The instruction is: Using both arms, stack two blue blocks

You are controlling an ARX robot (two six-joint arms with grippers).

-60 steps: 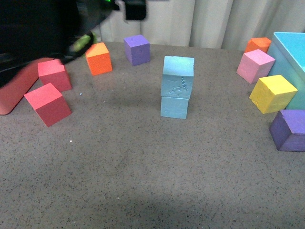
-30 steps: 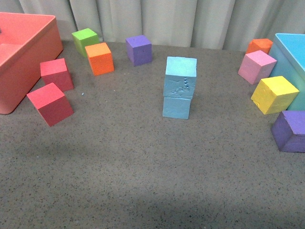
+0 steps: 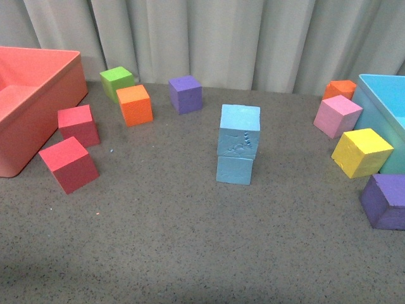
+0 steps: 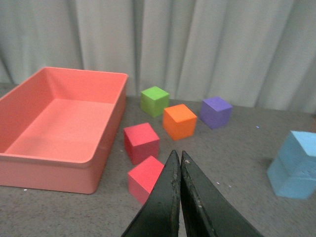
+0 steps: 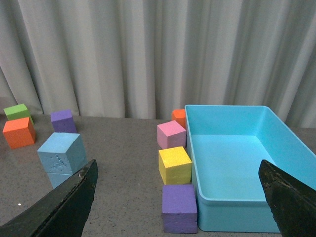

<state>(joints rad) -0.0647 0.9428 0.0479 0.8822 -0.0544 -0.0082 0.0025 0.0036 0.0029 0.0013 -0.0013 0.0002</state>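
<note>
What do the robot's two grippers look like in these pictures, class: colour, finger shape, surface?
Both are matte black. The left gripper has flat fingers tapering to slim tips. The right gripper shows only two dark, wedge-shaped fingers at the picture's edges. No cables or markings are visible.

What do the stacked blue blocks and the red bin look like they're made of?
The two blue blocks look like soft matte foam: the upper block's front face carries pressed-in dents and there is no shine. The red bin looks like moulded plastic, with smooth walls, rounded corners and a faint sheen.
</note>
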